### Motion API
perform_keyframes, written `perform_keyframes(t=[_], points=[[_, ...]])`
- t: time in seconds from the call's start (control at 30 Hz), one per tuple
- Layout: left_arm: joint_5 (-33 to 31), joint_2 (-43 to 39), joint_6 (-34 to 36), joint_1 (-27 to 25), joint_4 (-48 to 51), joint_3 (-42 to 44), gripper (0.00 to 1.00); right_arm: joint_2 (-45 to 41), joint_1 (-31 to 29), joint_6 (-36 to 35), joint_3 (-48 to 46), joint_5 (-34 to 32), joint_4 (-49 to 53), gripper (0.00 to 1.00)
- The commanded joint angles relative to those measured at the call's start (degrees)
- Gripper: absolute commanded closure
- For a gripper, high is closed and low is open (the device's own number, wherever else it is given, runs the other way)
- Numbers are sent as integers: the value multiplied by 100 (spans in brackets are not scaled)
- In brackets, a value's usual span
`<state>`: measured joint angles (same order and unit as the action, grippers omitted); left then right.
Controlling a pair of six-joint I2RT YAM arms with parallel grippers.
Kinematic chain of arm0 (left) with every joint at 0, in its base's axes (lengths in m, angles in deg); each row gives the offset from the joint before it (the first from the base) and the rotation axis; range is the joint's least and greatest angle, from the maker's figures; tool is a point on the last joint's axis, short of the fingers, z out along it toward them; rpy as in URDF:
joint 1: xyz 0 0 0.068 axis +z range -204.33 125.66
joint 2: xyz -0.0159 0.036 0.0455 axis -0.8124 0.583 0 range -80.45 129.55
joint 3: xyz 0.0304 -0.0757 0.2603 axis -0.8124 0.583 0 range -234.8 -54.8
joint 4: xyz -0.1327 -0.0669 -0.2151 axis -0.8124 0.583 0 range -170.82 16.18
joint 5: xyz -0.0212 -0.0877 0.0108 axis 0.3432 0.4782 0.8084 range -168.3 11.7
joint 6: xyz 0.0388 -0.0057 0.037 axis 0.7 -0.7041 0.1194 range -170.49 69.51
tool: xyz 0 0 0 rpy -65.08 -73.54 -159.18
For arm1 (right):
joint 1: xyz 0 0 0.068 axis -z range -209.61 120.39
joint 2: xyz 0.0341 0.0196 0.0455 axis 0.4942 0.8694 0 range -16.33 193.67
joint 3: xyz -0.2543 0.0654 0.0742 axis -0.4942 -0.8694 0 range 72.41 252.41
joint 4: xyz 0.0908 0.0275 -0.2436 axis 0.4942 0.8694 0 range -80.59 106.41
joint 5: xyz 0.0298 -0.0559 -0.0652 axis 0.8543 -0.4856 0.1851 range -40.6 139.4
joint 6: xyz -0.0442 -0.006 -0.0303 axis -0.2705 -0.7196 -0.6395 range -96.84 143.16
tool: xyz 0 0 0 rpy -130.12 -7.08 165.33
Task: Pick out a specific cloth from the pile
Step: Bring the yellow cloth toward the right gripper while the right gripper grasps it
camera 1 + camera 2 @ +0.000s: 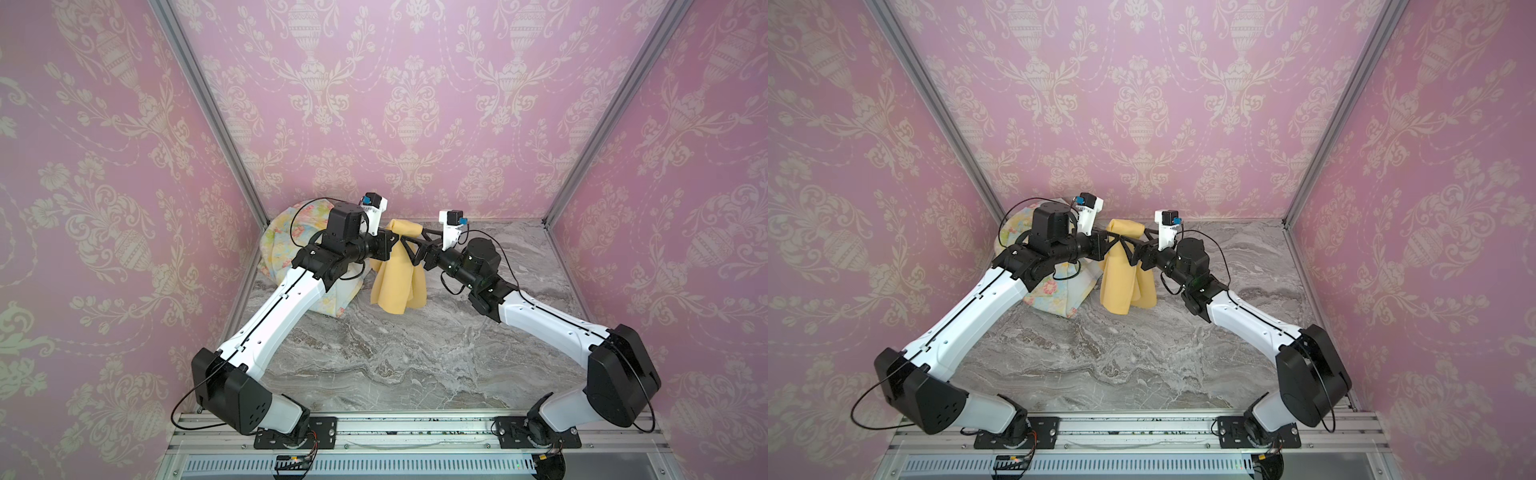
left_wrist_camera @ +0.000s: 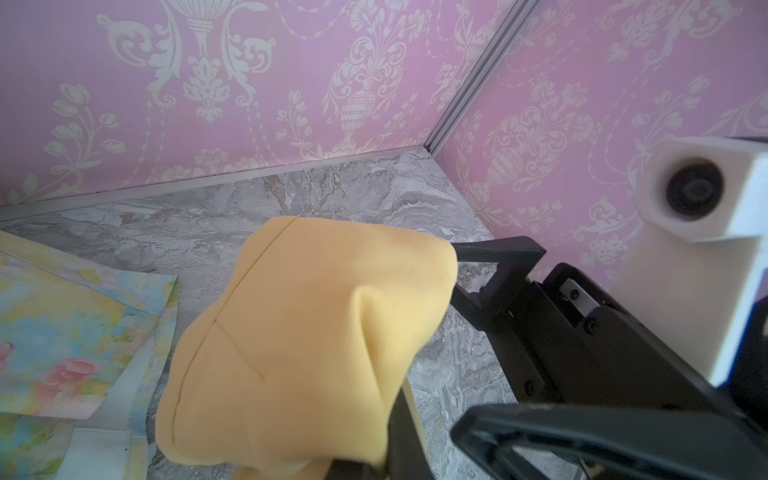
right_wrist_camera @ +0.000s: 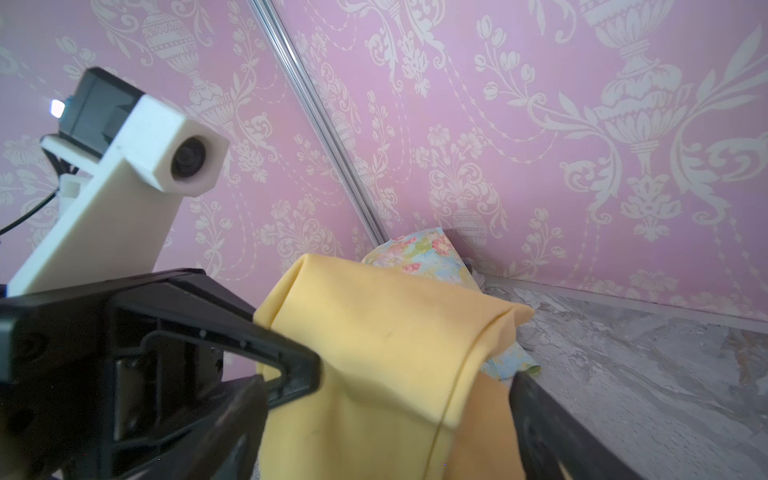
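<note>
Above table (image 1: 395, 353): left tool (image 1: 399, 238) tight on cloth (image 1: 397, 282), right tool (image 3: 405, 376) seemingly agape astride it.

Both top views look down from high above the arm bases (image 1: 291, 432) toward the back wall (image 1: 415, 104), taking in the whole worktop (image 1: 395, 365). The 2 wrist views sit raised and very close, facing each other across the cloth (image 2: 299, 332). The left wrist view shows the right wrist camera (image 2: 692, 191), and the right wrist view shows the left wrist camera (image 3: 187, 160). All 4 views share the cloth.
</note>
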<state>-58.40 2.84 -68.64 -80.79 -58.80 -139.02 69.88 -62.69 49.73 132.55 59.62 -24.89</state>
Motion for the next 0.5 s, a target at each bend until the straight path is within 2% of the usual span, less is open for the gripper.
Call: perform_keyframes(t=[0.0,0.17,0.37,0.47], points=[[318,-216,-88,-52,-386,113,100,126,77,593,199,195,-516,13],[374,-230,-118,-70,-492,229,100,326,176,1186,352,406,-785,20],[368,-170,-209,-86,-685,346,100,560,176,1619,437,763,-1041,50],[375,-95,-261,-96,-839,354,100,573,154,1644,386,748,-1053,55]])
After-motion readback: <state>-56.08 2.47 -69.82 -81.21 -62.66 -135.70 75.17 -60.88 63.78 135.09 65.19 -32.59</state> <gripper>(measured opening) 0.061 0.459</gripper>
